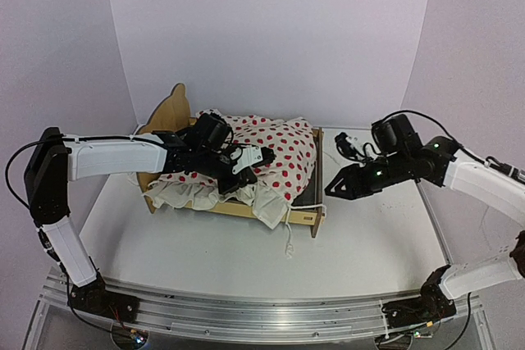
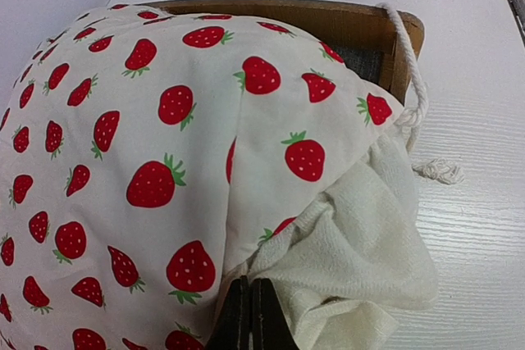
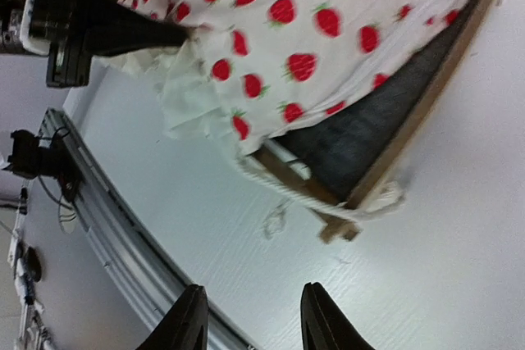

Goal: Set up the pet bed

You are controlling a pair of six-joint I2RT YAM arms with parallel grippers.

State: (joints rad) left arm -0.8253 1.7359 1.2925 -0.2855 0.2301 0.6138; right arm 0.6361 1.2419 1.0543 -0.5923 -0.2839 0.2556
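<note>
1. One white desk (image 1: pixel 197 243) carries everything; its bare surface shows in front of and to both sides of the bed.
2. Two arms are in view. The left arm (image 1: pixel 107 157) reaches across the bed from the headboard side, and the right arm (image 1: pixel 484 178) bends in from the right.
3. One pet bed (image 1: pixel 172 116) stands near the middle of the desk. Its wavy headboard is toward the left and its foot rail toward the right. A strip of its dark grey felt base (image 3: pixel 353 133) shows at the foot end, uncovered.
4. One white blanket (image 1: pixel 287 149) printed with red strawberries lies heaped over most of the bed. Its cream ruffled edge spills over the near side rail onto the desk.
5. There are two end effectors.
   - The left end effector (image 2: pixel 250 305) is fully closed, its two fingers pressed flat together. The tips sit right at the fold where the strawberry cloth meets the cream ruffle, touching the blanket on top of the bed. Whether any cloth is pinched between them cannot be told.
   - The right end effector (image 3: pixel 253 293) stands with its fingers apart, about half spread, and nothing between them. It holds nothing and touches nothing. It hangs above the bare desk just off the foot corner of the bed.
6. One white twisted cord (image 2: pixel 414 96) runs along the foot end of the near side rail and around its corner. Its frayed end lies on the desk beside the bed.
</note>
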